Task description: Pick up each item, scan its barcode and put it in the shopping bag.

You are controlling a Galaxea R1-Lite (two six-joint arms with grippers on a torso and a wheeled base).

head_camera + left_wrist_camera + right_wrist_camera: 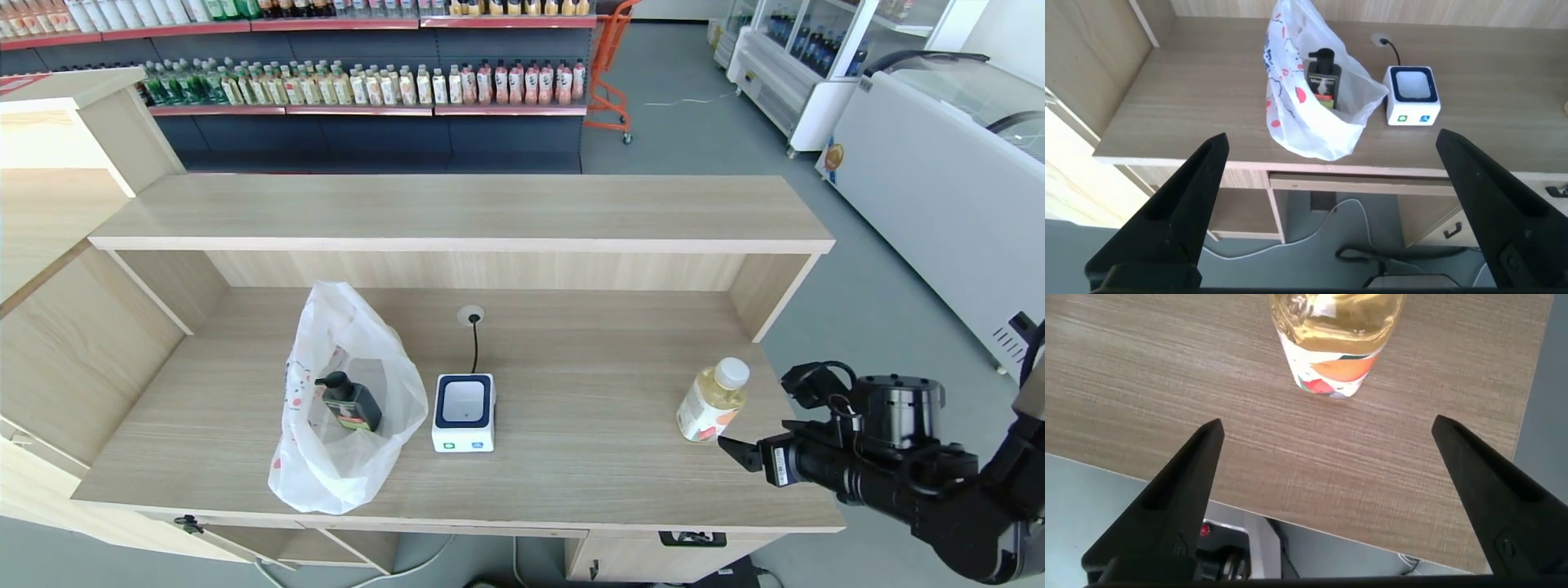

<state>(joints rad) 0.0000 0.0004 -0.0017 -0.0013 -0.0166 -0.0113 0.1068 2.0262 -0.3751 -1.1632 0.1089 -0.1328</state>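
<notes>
Moving in, tilted down, at the head view's lower right: my right arm. Right pincer (pixel 1327 423) spread wide, empty, just short of the bottle (pixel 1331 343). Left pincer (pixel 1331 137) likewise wide, empty.

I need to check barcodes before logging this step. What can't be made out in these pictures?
- Pump bottle: lower part hidden by the wall of the bag, left wrist view; label too small to read.
- Drink bottle: top cut off by the right wrist view's edge; no barcode discernible in the head view.
- Scanner: indicator lights too small to tell.
</notes>
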